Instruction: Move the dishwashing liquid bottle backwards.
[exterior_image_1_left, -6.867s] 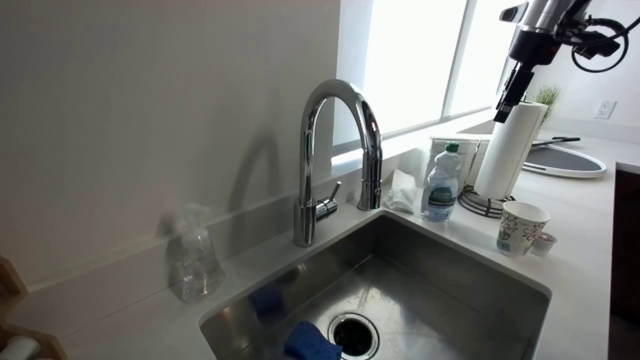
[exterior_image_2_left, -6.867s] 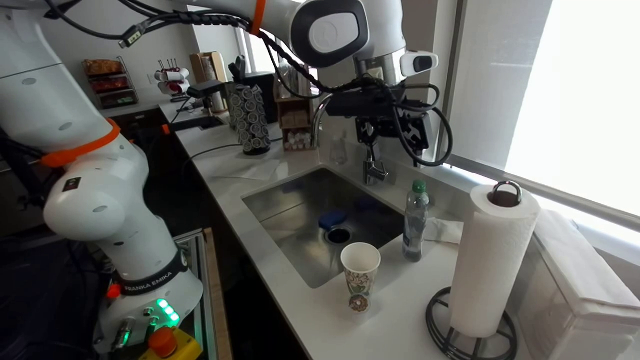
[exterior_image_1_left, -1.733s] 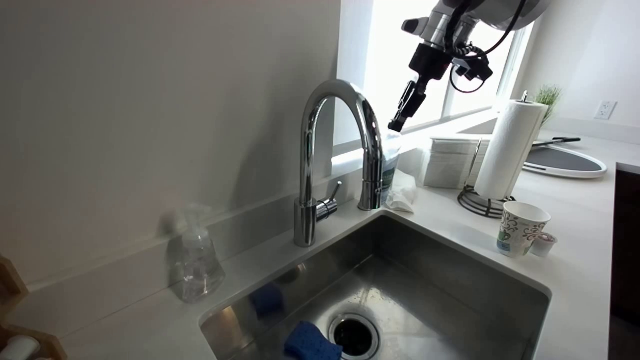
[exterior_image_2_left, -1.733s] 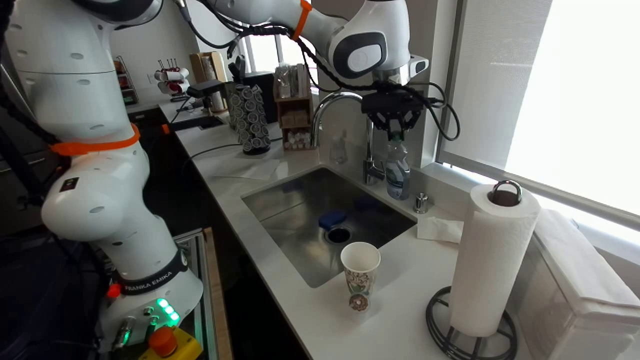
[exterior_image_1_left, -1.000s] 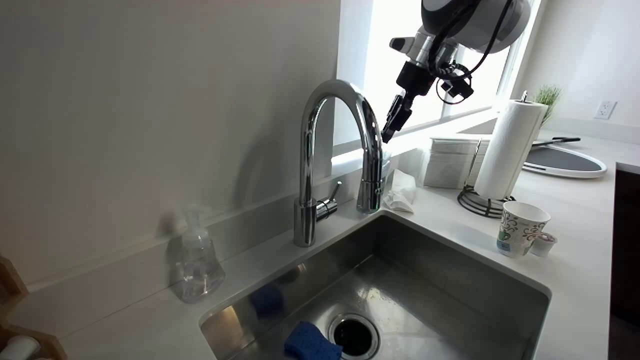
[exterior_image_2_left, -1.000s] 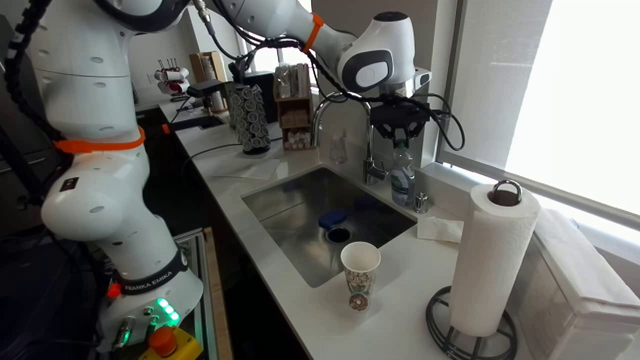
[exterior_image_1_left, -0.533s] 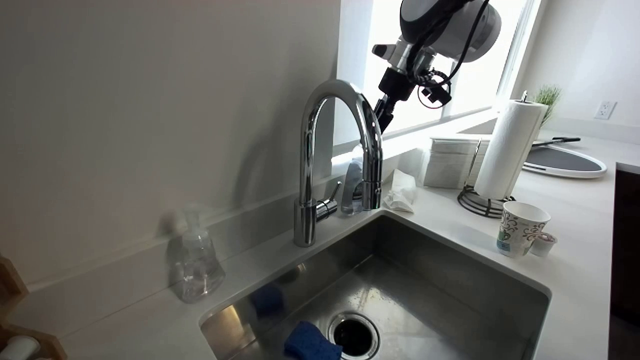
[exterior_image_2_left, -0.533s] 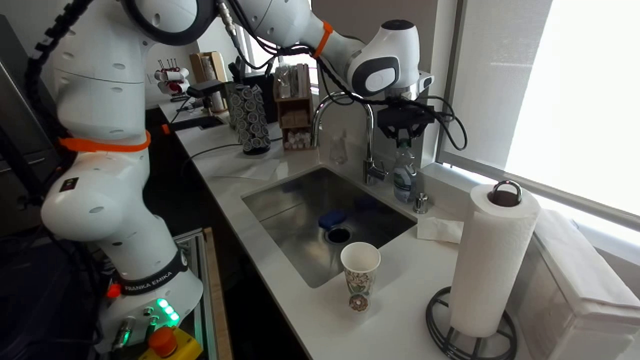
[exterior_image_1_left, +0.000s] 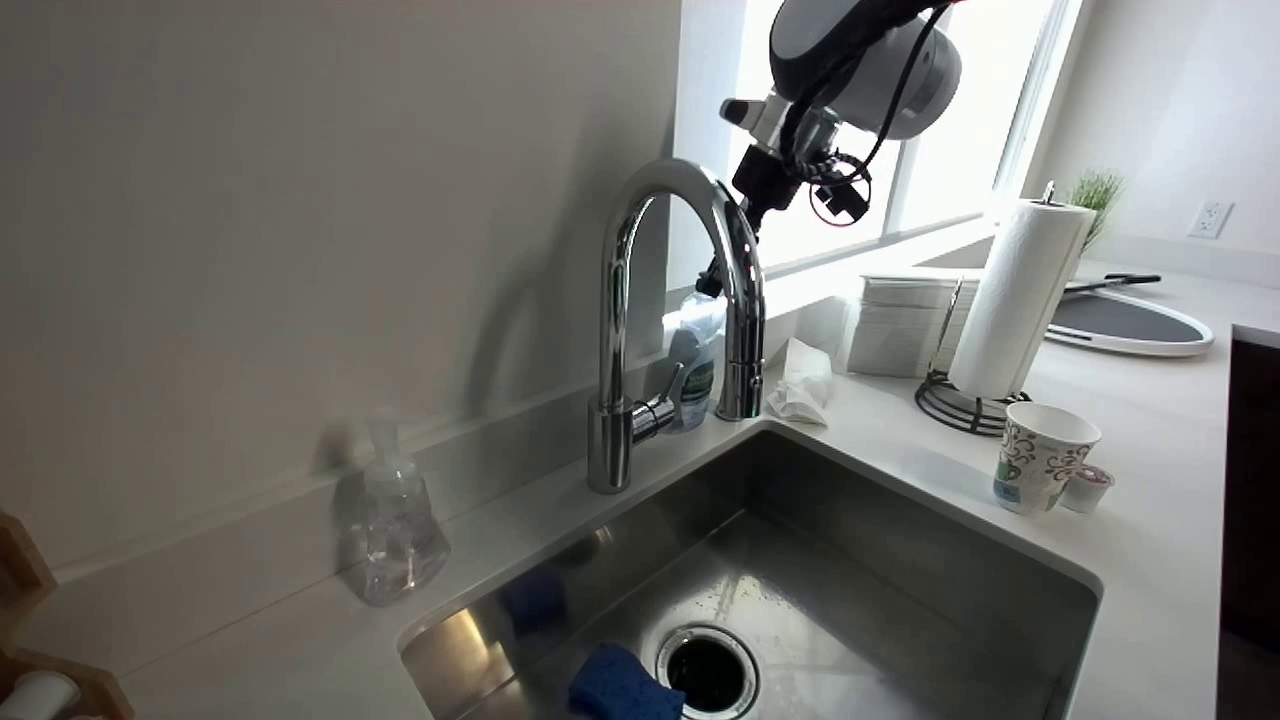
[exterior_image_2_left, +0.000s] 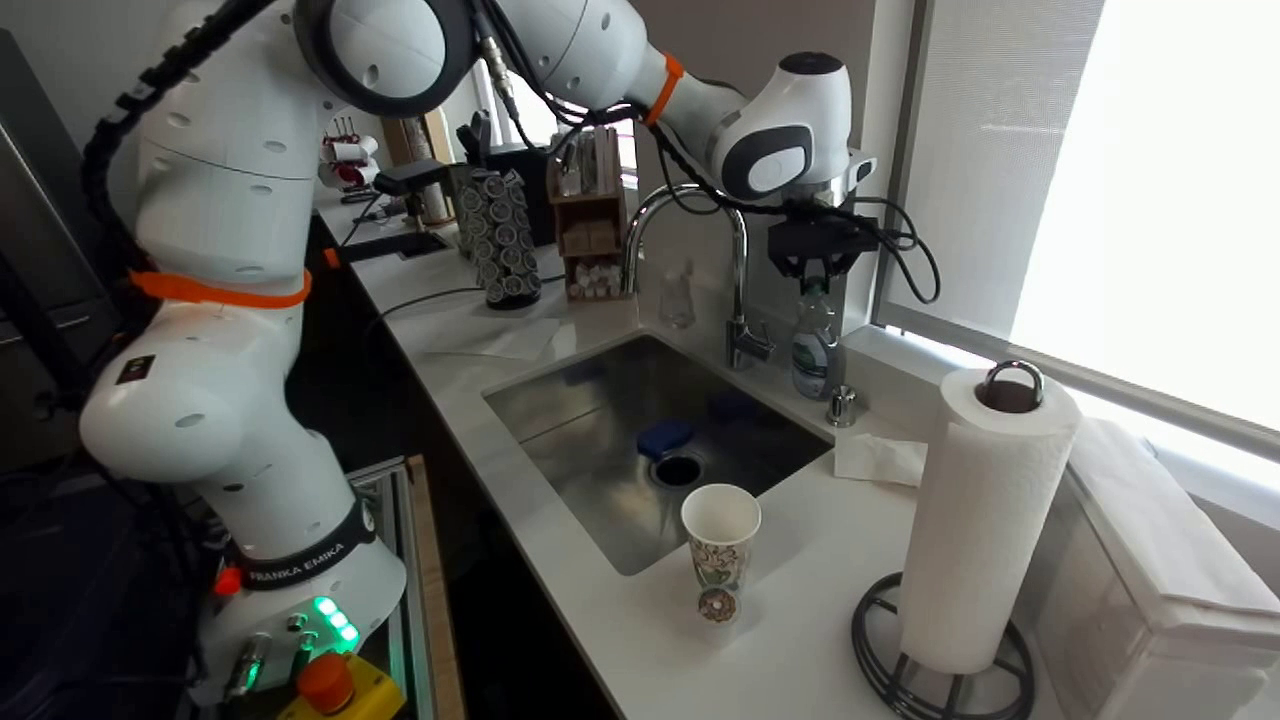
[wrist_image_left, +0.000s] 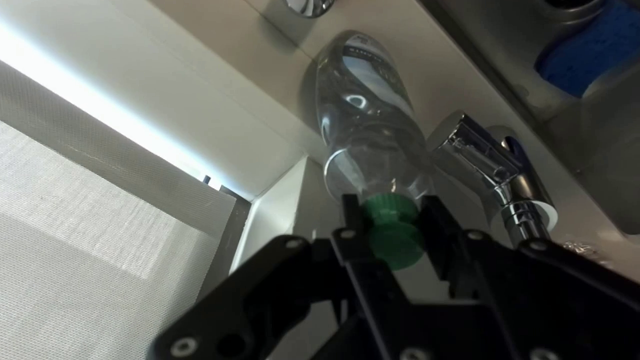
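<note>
So, bottle (wrist_image_left: 367, 100) sits behind the sink (exterior_image_1_left: 900, 560), over the narrow strip of counter (exterior_image_2_left: 800, 620) by the window wall. It's just beside the faucet base, with a small chrome cylinder (exterior_image_2_left: 842, 406) near its other side. Roughly upright. Can't tell if the base bears on the counter or floats just above.

Gripper (wrist_image_left: 391, 207) is closed down to cap width. Fingers (wrist_image_left: 352, 216) sit one each side of the green cap (wrist_image_left: 396, 245), both against it. I've got the bottle by the cap; no other contact visible to me.

In an exterior view the faucet (exterior_image_1_left: 614, 350) hides part of the bottle and part of my gripper; dark tips show inside the arch, at the bottle's top. Lever (exterior_image_1_left: 657, 412) overlaps the bottle's lower edge there.

Arm (exterior_image_2_left: 230, 220) reaches across the counter at faucet height and above.

Further out: crumpled napkin (exterior_image_2_left: 880, 460) near the cylinder. Blue sponge (exterior_image_1_left: 622, 685) in the sink, at the drain (exterior_image_1_left: 707, 675). Paper cup (exterior_image_2_left: 720, 550) on the counter by the sink corner, pod (exterior_image_1_left: 1087, 488) just beside it. Paper-towel roll (exterior_image_2_left: 985, 530) on a wire stand (exterior_image_2_left: 870, 645), napkin box (exterior_image_2_left: 1150, 620) next to it. Pump bottle (exterior_image_1_left: 395, 520) on the far side of the faucet, well apart from mine.
</note>
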